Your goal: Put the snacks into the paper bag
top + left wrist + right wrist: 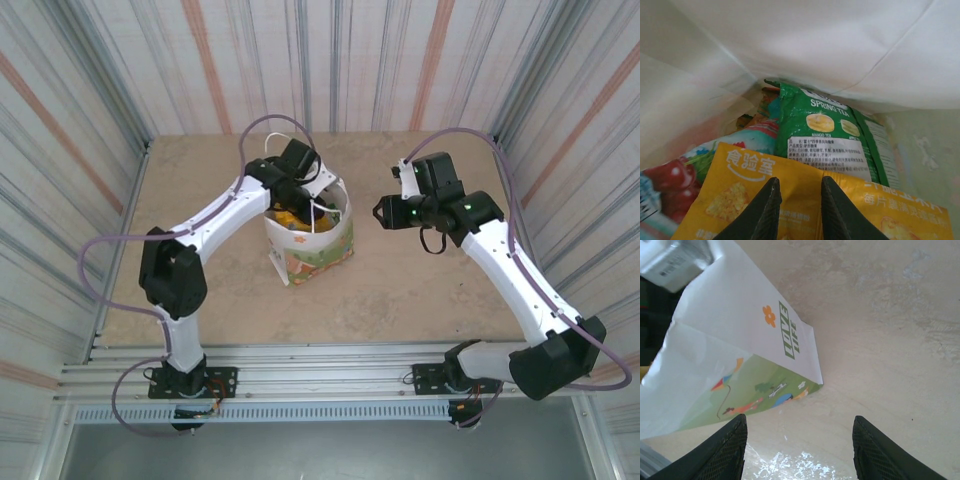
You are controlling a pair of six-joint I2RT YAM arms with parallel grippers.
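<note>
The white paper bag (322, 248) stands upright mid-table, its printed lower part (747, 395) facing the right wrist camera. My left gripper (303, 200) reaches down into the bag's mouth. In the left wrist view this gripper (800, 179) is open, its fingers a little apart just above a yellow-orange packet (735, 182). A green-and-white packet (827, 127) and a packet with red cherries (670, 182) lie beside it inside the bag's white walls (815, 45). My right gripper (384, 213) hovers to the right of the bag, open and empty (799, 418) over bare table.
The tan table (420, 290) is enclosed by striped corrugated walls (90, 120) on three sides. A metal rail (320, 370) runs along the near edge by the arm bases. The bag's cord handle (275, 125) arches behind the left wrist.
</note>
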